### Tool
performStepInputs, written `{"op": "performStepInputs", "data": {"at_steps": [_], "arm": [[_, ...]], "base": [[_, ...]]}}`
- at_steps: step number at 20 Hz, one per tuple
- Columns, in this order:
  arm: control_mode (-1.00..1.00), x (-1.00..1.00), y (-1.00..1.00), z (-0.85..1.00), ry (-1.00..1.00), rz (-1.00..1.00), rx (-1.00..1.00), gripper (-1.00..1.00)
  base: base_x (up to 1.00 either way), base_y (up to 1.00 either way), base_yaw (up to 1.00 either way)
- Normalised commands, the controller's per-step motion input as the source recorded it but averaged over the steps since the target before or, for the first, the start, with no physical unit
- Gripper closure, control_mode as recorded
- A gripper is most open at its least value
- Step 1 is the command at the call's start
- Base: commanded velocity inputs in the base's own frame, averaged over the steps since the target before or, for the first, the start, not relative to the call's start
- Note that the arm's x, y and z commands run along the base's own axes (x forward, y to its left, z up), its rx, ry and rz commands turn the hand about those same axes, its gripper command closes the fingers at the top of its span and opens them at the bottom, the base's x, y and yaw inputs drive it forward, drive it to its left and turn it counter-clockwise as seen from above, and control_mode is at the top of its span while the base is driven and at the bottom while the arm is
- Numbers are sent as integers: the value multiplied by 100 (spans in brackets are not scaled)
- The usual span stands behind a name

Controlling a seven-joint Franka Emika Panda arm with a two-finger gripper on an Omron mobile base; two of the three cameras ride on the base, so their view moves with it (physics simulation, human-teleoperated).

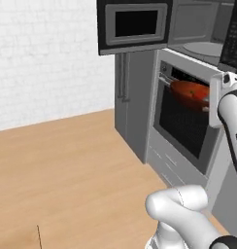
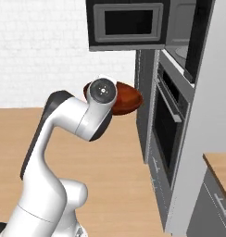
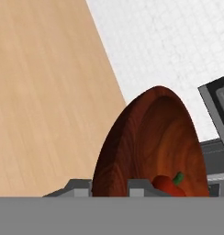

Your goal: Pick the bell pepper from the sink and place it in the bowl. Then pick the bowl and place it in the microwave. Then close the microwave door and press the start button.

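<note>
My gripper (image 3: 111,189) is shut on the rim of the glossy dark red bowl (image 3: 155,137), one finger outside the rim and one inside. The small red bell pepper (image 3: 170,185) with its green stem lies in the bowl. From the left base the bowl (image 1: 190,94) hangs level in the air in front of the oven, below the microwave (image 1: 204,47). The microwave stands open, showing its grey interior and turntable. The microwave door (image 1: 134,24) is swung out to the left. From the right base the bowl (image 2: 128,98) shows behind my wrist. The sink is out of view.
The oven (image 1: 183,124) with its bar handle is just behind the bowl. A dark control panel (image 1: 234,34) stands to the right of the microwave opening. A grey cabinet (image 1: 132,97) is on the left, a wooden counter corner (image 2: 221,166) on the right, and wood floor (image 1: 67,170) lies below.
</note>
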Motion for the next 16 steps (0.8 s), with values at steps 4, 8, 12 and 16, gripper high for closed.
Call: {"op": "performStepInputs", "data": {"at_steps": [4,8,12,16], "arm": [[100,0,0,0,0,0,0,100],[100,0,0,0,0,0,0,100],[100,0,0,0,0,0,0,100],[100,0,0,0,0,0,0,100]], "base": [[53,3,-15],[30,16,-39],[38,38,-47],[56,72,-39]]}}
